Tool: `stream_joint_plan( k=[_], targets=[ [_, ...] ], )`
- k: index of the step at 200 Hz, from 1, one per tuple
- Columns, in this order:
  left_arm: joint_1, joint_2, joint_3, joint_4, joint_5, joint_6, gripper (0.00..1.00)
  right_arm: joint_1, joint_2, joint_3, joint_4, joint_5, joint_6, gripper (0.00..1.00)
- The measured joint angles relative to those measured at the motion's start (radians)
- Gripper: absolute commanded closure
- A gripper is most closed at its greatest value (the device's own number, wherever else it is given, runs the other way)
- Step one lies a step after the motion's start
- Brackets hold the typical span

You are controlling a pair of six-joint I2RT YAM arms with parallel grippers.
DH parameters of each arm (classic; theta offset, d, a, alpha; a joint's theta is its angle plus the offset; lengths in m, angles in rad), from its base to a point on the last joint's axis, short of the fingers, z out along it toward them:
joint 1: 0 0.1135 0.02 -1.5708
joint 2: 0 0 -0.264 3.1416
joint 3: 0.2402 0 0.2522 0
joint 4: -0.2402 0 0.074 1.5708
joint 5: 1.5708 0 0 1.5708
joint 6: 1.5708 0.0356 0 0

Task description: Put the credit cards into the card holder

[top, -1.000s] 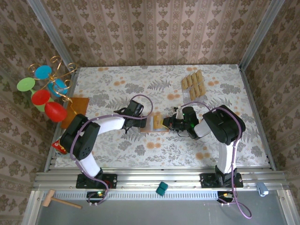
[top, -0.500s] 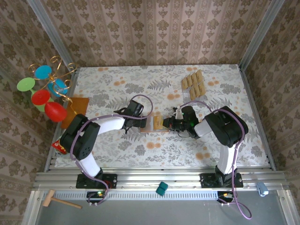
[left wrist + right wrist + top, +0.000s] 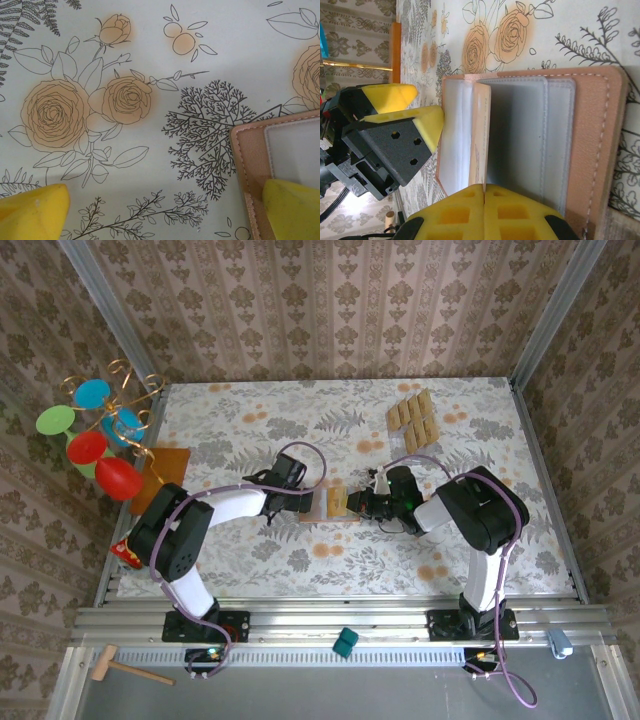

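The card holder (image 3: 322, 510) lies open at the table's middle, its grey lining (image 3: 530, 140) facing up inside a salmon-brown rim (image 3: 592, 145). My right gripper (image 3: 484, 192) is shut on one tan credit card (image 3: 480, 135), held on edge over the fold beside the left pocket. In the top view that card (image 3: 337, 502) sits between the two grippers. My left gripper (image 3: 165, 215) is open, one yellow fingertip (image 3: 295, 210) resting on the holder's left flap (image 3: 250, 165), the other (image 3: 32, 212) on the cloth. Several more credit cards (image 3: 412, 415) lie in rows at the back right.
An orange-brown mat (image 3: 165, 472) lies at the left edge beside a wire stand of coloured discs (image 3: 95, 435). A red object (image 3: 125, 552) sits at the near left corner. Patterned walls close the table on three sides.
My right gripper has carried the card a little to the left, further over the open holder. The left gripper has stayed on the flap.
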Motion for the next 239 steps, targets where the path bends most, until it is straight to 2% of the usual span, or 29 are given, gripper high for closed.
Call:
stream_joint_plan(
  k=[172,239],
  targets=[
    [-0.001,-0.031,0.0,-0.04,0.019,0.0,0.0,0.011,0.01,0.015,-0.005,0.003,0.002,1.0],
    [-0.061,-0.073,-0.003,-0.053,0.026,-0.012,0.0,0.016,-0.004,0.016,-0.031,0.016,0.002,1.0]
  ],
)
